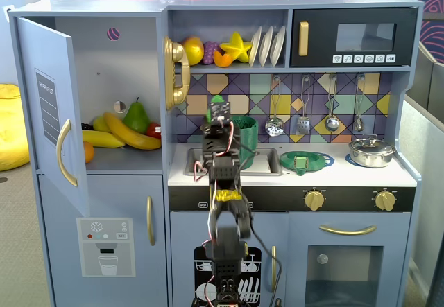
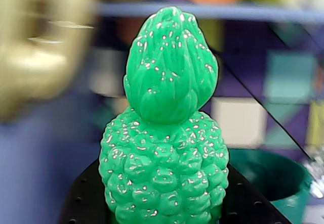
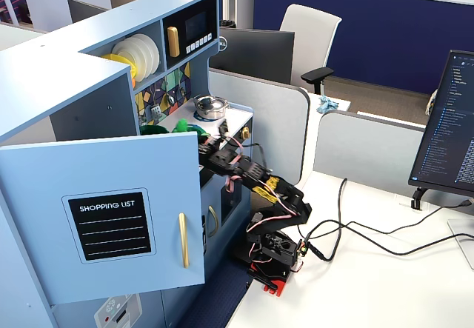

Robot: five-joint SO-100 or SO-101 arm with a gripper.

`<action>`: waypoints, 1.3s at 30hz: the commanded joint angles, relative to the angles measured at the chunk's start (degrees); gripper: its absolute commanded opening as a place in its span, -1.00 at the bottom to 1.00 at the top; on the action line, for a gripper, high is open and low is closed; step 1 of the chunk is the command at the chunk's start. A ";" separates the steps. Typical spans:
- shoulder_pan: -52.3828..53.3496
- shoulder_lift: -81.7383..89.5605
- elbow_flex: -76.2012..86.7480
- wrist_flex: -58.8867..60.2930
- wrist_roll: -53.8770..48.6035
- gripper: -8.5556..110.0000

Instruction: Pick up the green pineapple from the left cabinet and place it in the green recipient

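While the gripper [image 2: 167, 219] clamps the pineapple [image 2: 164, 133] upright by its base, the fruit hangs just left of the green cup [image 1: 244, 131] in a fixed view, outside the open cabinet [image 1: 114, 92].

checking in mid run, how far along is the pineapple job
Done: the green pineapple is out of the left cabinet, whose door stands open. In hand: the gripper holds it upright next to the green recipient by the sink. Left: carry it over the rim and release.
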 commanded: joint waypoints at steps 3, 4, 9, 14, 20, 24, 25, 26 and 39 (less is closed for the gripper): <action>4.66 -15.56 -12.48 -10.72 0.70 -0.86; 5.19 -18.37 -14.59 -11.51 0.79 -0.86; 6.24 -29.27 -25.14 -11.78 0.09 -0.86; 5.98 -34.54 -27.69 -11.78 -1.67 -0.86; 6.24 -37.00 -29.00 -12.22 1.49 -0.53; 6.50 -37.88 -29.44 -12.57 1.67 -0.39; 6.50 -38.06 -29.44 -12.57 1.32 -0.39; 6.59 -38.06 -29.44 -12.57 1.14 -0.39; 6.42 -33.84 -28.12 -11.07 0.79 -0.43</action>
